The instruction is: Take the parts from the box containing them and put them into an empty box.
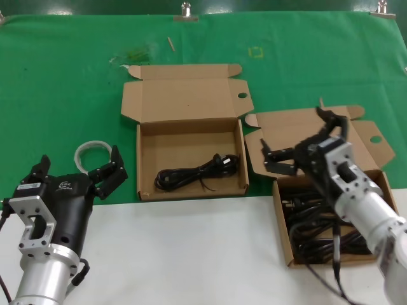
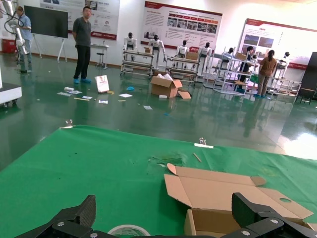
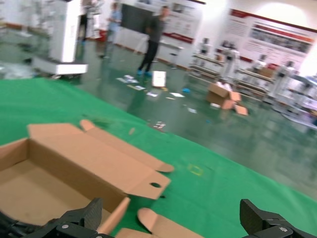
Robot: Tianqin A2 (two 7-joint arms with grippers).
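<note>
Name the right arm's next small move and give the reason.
Probably move the right hand back to the right, clear of the cords in the full box. The hand is open and holds nothing, cords remain there, and just one cord lies in the middle box. The left hand waits by the white ring.

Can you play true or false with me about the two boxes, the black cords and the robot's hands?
1. Both cardboard boxes have their lids open. True.
2. The middle box is empty. False: one black cord lies in it.
3. The right box holds a pile of cords. True.
4. The right gripper is holding a cord. False: its jaws are open and empty, above its box.
5. The left gripper is inside a box. False: it is beside the white ring, outside both boxes.
</note>
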